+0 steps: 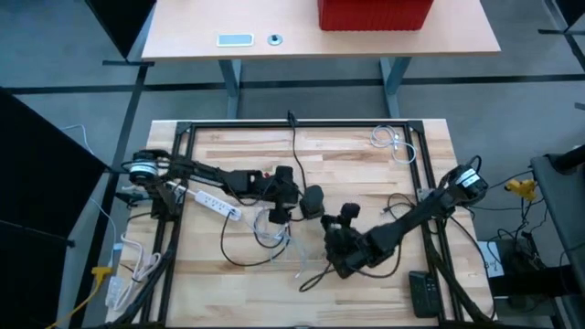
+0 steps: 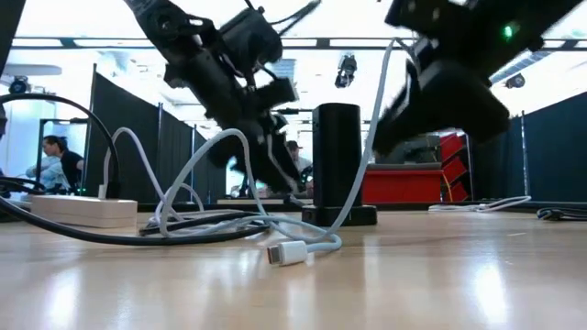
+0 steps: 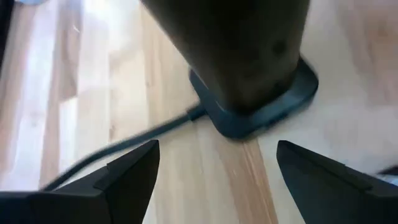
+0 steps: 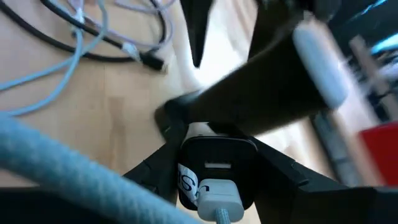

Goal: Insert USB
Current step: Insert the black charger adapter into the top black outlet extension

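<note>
**Grippers and charger at mid-tabletop**

Tabletop (image 1: 366,155): pale wood planks inside a black frame, arms entering from the left and right edges.

Left gripper (image 1: 302,203): near the tabletop's middle, fingers (image 3: 127,171) spread wide and released, nothing between them. In the left wrist view they stand on either side of the black cylinder (image 2: 337,151), not touching it.

Black cylinder: upright on a wider flat black base (image 3: 273,109), a dark cord (image 3: 143,134) leaving that base across the wood. It stands between the two grippers in the high view.

Right gripper (image 1: 343,239): just to the right of and nearer the front edge than the cylinder, grasping a black charger block (image 4: 217,165). The right wrist view shows a white USB plug (image 4: 219,199) seated in the block's face, with a pale cable (image 4: 56,171) running off from it.

White cables (image 1: 272,228): loose loops on the wood in front of the left gripper. One loose white connector end (image 2: 287,252) lies flat on the tabletop in the low view, in front of the cylinder.

Power strip (image 1: 212,203): white, lying at an angle under the left arm, well left of the cylinder.

Black remote-like unit (image 1: 426,294): at the front right of the tabletop.

Red bin (image 1: 375,13): on a separate table beyond the frame.
</note>
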Controlling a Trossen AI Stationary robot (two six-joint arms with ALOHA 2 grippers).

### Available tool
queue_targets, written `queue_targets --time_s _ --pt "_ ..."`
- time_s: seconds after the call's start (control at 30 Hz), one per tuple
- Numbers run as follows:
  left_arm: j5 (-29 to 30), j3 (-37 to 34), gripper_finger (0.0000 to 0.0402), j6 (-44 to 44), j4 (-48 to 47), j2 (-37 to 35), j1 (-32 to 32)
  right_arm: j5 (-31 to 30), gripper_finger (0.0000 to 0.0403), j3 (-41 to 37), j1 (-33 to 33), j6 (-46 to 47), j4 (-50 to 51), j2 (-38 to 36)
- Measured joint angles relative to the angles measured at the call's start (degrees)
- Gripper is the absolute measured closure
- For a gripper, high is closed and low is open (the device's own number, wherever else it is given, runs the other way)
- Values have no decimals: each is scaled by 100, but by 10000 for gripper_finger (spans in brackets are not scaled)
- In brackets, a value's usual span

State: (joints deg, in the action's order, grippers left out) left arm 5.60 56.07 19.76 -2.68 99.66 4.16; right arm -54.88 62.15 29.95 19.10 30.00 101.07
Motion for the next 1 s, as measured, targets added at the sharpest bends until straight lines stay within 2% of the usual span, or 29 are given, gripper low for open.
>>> queue_targets --time_s 0.13,0.2,0.53,0.63,0.77,1.0 --pt "-1109 2 90 -207 294 -76 180 -521 259 465 44 -665 558 237" --pt "-1436 0 90 -222 357 -3 180 -744 259 643 98 -1123 593 363" --pt "-1469 0 90 -214 371 220 368 -2061 259 1414 553 -3113 627 1376" --pt "-1452 0 90 -274 371 222 430 -2062 259 1491 506 -3040 727 1599" --pt "-1467 0 90 -333 333 222 414 -2489 259 1515 365 -2785 1089 1739" --pt "-1521 0 90 -335 318 222 420 -2513 259 1515 165 -2594 1187 1797"
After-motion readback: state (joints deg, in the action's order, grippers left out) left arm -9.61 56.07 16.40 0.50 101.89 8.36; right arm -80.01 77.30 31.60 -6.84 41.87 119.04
